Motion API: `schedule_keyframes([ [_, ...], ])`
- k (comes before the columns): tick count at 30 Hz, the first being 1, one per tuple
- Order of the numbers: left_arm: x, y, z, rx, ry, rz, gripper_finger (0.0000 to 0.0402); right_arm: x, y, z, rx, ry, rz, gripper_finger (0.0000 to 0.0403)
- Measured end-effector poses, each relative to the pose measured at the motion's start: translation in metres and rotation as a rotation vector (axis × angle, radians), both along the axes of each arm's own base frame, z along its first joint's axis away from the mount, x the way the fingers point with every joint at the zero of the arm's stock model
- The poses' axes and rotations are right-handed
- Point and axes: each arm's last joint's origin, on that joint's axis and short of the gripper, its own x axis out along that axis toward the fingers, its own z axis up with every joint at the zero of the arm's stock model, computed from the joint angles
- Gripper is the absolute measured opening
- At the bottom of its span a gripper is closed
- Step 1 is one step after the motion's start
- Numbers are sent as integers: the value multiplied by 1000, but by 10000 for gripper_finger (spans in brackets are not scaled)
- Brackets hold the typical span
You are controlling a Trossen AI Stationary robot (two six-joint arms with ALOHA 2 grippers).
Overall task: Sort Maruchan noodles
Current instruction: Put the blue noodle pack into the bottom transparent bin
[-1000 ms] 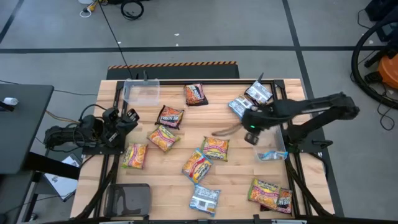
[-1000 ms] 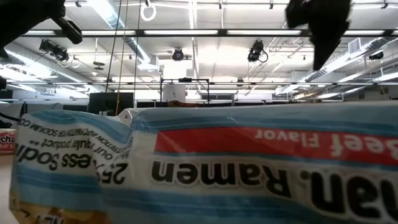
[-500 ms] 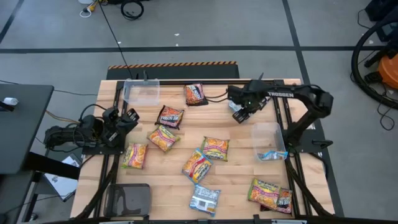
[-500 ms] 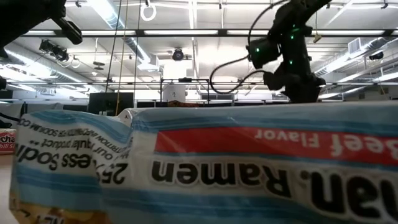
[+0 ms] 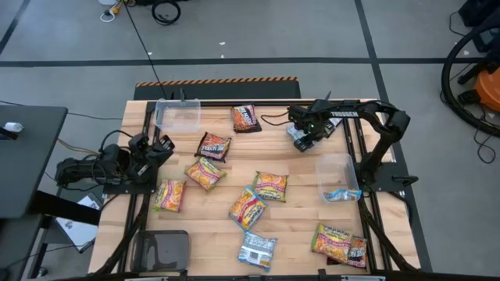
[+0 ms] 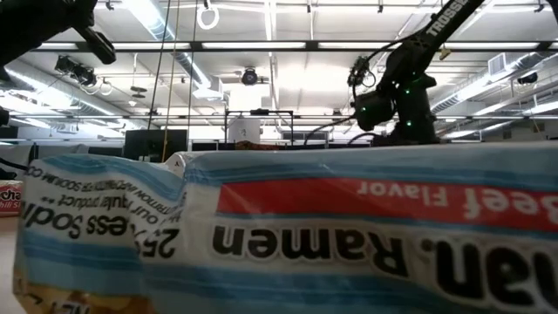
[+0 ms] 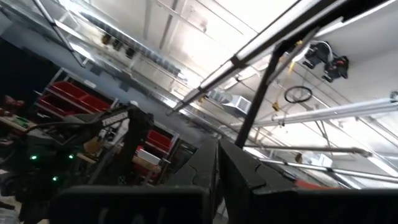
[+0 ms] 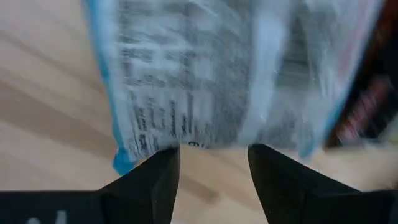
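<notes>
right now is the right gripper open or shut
Open. In the right wrist view the right gripper has a clear gap between its two fingers, just short of a blue-silver packet lying flat on the table.

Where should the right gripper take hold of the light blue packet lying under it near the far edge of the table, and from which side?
Probably at the short edge. The right gripper hangs open just off the end of the light blue packet, which lies flat on the table. Coming down from above, one finger on each face of that thin crinkled edge, seems best, since a flat packet gives no other hold.
</notes>
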Motion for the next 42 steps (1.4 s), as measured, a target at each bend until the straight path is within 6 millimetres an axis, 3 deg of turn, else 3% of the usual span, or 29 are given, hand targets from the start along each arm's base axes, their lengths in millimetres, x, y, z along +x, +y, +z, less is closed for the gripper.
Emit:
schedule_keyframes([
  [8,0,1,0,-20,0,27,25,25,-13,10,-109,-263,25,195],
  [11,0,1,0,-20,1,26,25,31,0,20,-150,-276,221,194],
  [15,0,1,0,-14,1,31,25,43,28,26,-291,-163,616,191],
  [18,0,1,0,-2,2,40,25,53,41,22,-418,-106,752,190],
  [22,0,1,0,5,2,44,25,55,51,11,-546,-41,758,190],
  [28,1,1,-1,10,12,48,25,41,56,-7,-609,87,747,190],
  [42,1,1,-2,10,26,47,25,33,65,-39,-736,9,816,190],
])
